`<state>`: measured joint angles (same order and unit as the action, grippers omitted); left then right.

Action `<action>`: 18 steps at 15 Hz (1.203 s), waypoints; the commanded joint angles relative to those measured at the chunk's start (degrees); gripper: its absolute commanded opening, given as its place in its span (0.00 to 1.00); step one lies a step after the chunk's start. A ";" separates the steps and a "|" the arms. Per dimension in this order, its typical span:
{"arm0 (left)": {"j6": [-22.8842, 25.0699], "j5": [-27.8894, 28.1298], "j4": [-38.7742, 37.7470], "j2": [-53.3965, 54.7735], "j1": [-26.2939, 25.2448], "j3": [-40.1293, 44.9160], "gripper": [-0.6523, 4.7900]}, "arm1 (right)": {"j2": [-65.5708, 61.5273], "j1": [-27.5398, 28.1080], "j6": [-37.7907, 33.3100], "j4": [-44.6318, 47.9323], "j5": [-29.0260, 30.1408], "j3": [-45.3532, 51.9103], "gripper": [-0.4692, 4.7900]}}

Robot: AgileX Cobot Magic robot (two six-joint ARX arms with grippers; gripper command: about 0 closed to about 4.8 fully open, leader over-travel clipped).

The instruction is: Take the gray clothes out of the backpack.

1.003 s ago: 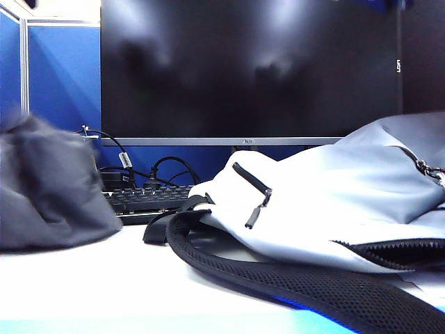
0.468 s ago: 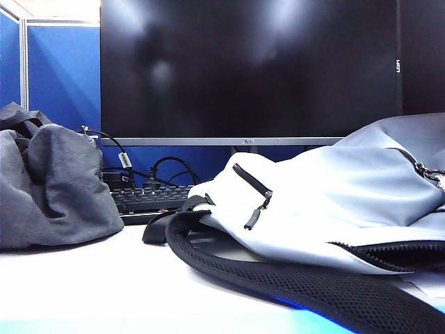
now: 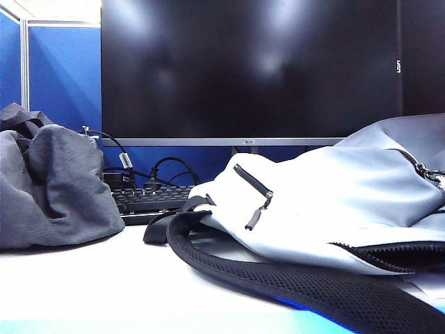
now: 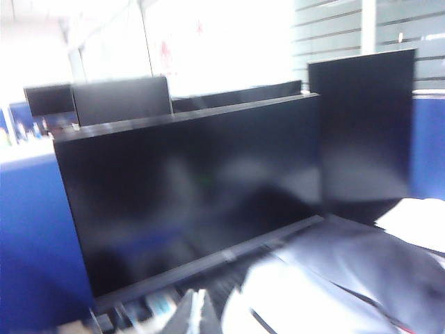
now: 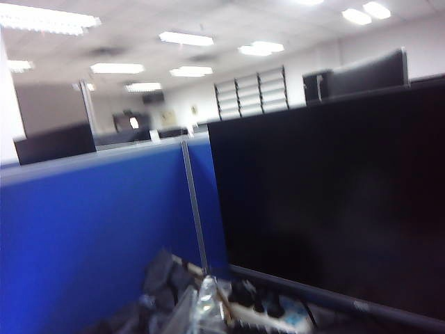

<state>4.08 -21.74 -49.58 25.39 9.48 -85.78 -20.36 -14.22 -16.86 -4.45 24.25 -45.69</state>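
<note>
The gray clothes [image 3: 55,184] lie in a crumpled heap on the white table [image 3: 104,292] at the left edge of the exterior view, outside the backpack and well apart from it. The heap stands in folds, with a peak near its upper left.

The backpack [image 3: 334,202] lies on its side across the right half of that view. A small front pocket with a black zipper and a gray pull [image 3: 256,216] faces the camera near the centre. The main opening [image 3: 396,254] gapes along the lower right, its black zipper teeth showing. One wide black mesh strap [image 3: 278,278] curves over the table from the centre toward the lower right corner.

Behind these items a dark monitor [image 3: 243,69] fills the upper part of the view. A black keyboard [image 3: 149,198] and loose black cables [image 3: 132,163] sit under it, between the clothes and the backpack. A blue partition [image 3: 62,76] stands at the upper left.

No arm or gripper appears in the exterior view. The left wrist view is blurred; it shows the monitor [image 4: 188,188] and part of the backpack [image 4: 334,278] at lower right. The left gripper [image 4: 197,313] shows only as a pale blurred tip at the bottom edge; its jaws are closed, holding nothing visible. The right wrist view is also blurred, showing the partition [image 5: 90,229] and monitor [image 5: 334,195]. The right gripper [image 5: 201,306] appears as a pale tip at the bottom edge, jaws closed, empty.
</note>
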 commanded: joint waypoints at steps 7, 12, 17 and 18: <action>-15.26 -1.77 -9.51 -25.14 -0.07 22.29 0.11 | 20.20 0.02 2.12 -23.39 -9.81 -0.09 0.09; -10.12 -6.73 -3.19 -25.14 -2.21 35.71 0.11 | 20.17 0.13 7.26 -27.32 -6.36 5.31 0.09; -24.87 -10.84 36.59 -25.16 -2.16 66.16 0.11 | 20.17 0.13 10.84 0.28 -8.87 30.38 0.09; -28.70 -9.88 42.84 -25.16 -2.16 71.56 0.11 | 20.15 0.13 10.84 4.04 -11.78 34.67 0.09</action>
<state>-20.51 -32.23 -13.52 0.38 7.27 -16.29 -0.25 -14.15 -5.58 -6.00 15.31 -13.04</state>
